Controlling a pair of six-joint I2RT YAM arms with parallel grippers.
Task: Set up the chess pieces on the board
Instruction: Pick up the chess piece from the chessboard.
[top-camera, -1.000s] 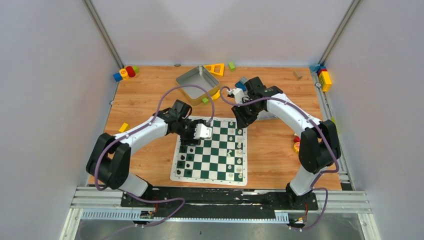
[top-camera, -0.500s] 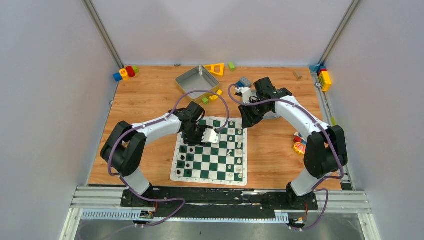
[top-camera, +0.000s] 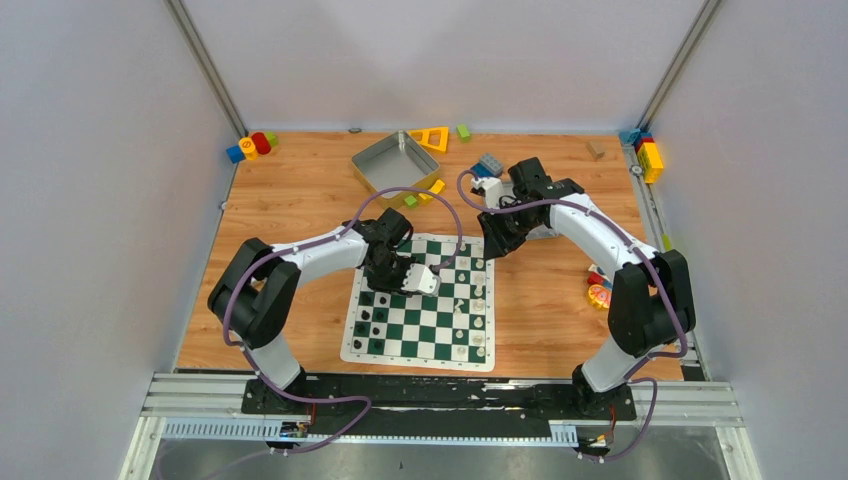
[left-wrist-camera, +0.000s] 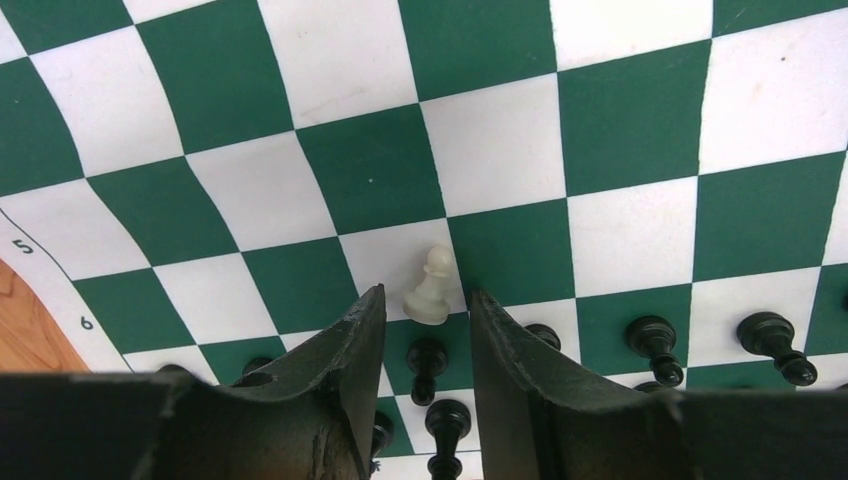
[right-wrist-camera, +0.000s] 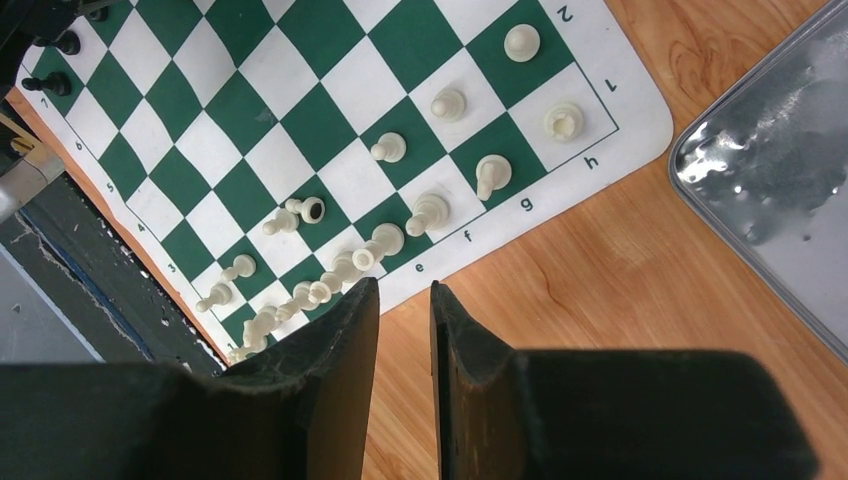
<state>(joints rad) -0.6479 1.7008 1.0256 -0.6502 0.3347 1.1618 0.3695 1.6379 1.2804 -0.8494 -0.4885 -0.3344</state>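
Two robot arms reached over a chess board (top-camera: 415, 358) on a wooden table (top-camera: 290, 200).

The board lay flat in the middle of the table, between the two arms, and a grey metal tray (top-camera: 395, 165) sat behind it. The left gripper (left-wrist-camera: 425, 300) was low over the board with its fingers (left-wrist-camera: 355, 340) spread apart. A white pawn (left-wrist-camera: 430, 290) lay on its side on a white square just in front of the gap, and neither finger touched it. The right gripper (right-wrist-camera: 405, 290) was over the bare wood just beside the board's edge, with only a thin gap between its fingers and nothing in it. The chess pieces were on the board: black pieces (left-wrist-camera: 655, 345) along the left side, white pieces (right-wrist-camera: 430, 212) along the right side.
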